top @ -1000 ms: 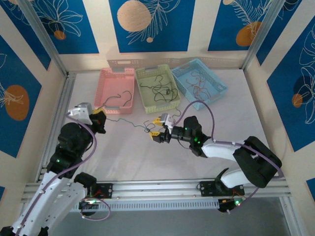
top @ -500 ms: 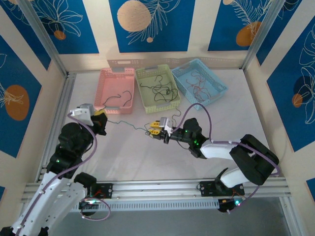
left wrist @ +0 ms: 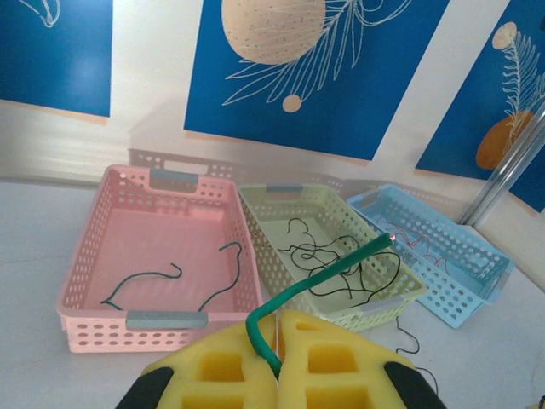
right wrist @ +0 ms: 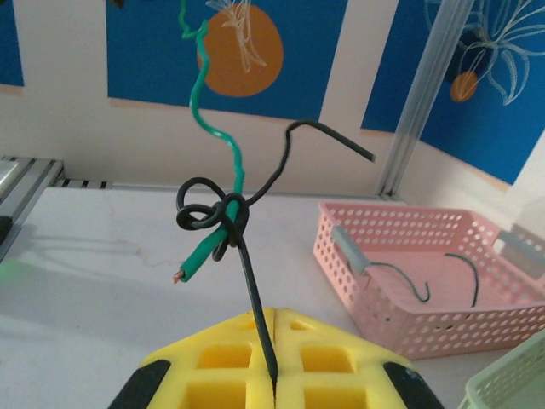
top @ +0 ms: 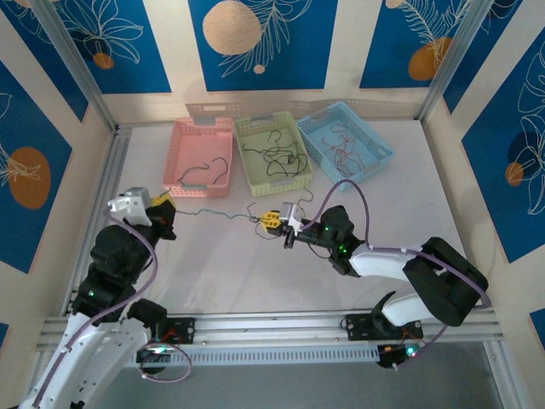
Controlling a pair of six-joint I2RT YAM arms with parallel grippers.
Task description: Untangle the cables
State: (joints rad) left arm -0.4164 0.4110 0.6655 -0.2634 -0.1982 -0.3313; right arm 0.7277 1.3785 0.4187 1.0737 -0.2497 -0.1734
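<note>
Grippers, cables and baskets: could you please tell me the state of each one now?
left gripper: shut on the green cable.
right gripper: shut on the black cable.
green cable: gripped at one end, knotted with the black cable near the other.
black cable: gripped, looped around the green cable.
pink basket: holds two dark cables, loose.
green basket: holds a black tangle.
blue basket: holds reddish cables.
</note>
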